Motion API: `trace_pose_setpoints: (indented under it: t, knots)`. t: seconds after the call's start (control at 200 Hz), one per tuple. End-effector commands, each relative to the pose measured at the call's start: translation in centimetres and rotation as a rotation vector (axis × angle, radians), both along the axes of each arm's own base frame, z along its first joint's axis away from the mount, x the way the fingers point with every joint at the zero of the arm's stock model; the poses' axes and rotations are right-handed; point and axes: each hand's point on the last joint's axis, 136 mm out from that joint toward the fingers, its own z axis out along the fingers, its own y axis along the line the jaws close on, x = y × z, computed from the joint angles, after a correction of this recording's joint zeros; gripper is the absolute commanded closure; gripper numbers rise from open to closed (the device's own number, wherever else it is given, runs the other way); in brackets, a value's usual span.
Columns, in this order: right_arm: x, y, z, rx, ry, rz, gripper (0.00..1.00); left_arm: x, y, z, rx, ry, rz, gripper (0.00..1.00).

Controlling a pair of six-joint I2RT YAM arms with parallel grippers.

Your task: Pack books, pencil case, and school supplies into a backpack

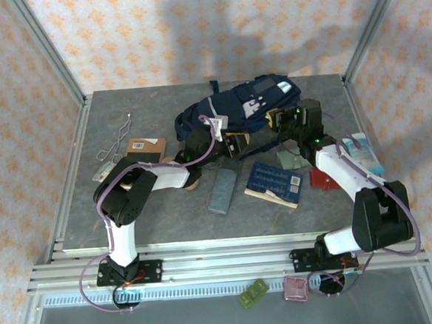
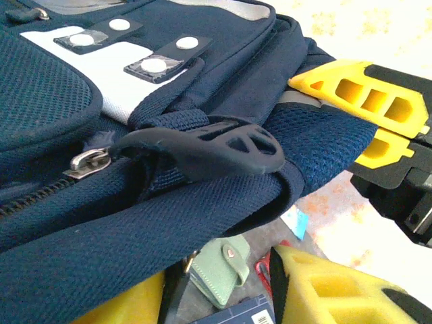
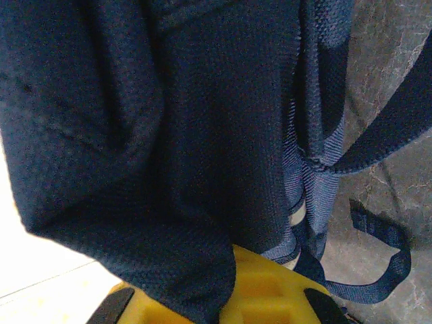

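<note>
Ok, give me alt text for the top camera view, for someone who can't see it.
Two robot arms reach across a grey table to a navy backpack at its far side, left gripper and right gripper at the bag's near edge. A blue book, a brown book and a grey-blue case lie unpacked around the arms.

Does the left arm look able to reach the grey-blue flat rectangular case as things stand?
Probably yes: the grey-blue flat rectangular case lies uncovered on the table beside that arm, and the left claw is open.
</note>
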Motion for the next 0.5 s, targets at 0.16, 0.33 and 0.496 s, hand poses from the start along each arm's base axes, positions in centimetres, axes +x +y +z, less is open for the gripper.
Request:
trace_pose_setpoints:
  t: [0.16,0.33,0.496]
  knots:
    - [-0.4,1.6,5.2,0.056,-0.134,0.068,1.0,0.7,-0.1,-1.5,0.106,-0.022,0.08,0.65]
    - [-0.5,1.6,5.1,0.059,-0.132,0.067,1.0,0.8,0.4,-2.5,0.159,-0.01,0.096,0.95]
    - [-0.4,1.3,5.0,0.041,-0.134,0.057,1.0,0.4,1.1,-2.8,0.197,-0.004,0.107,1.0]
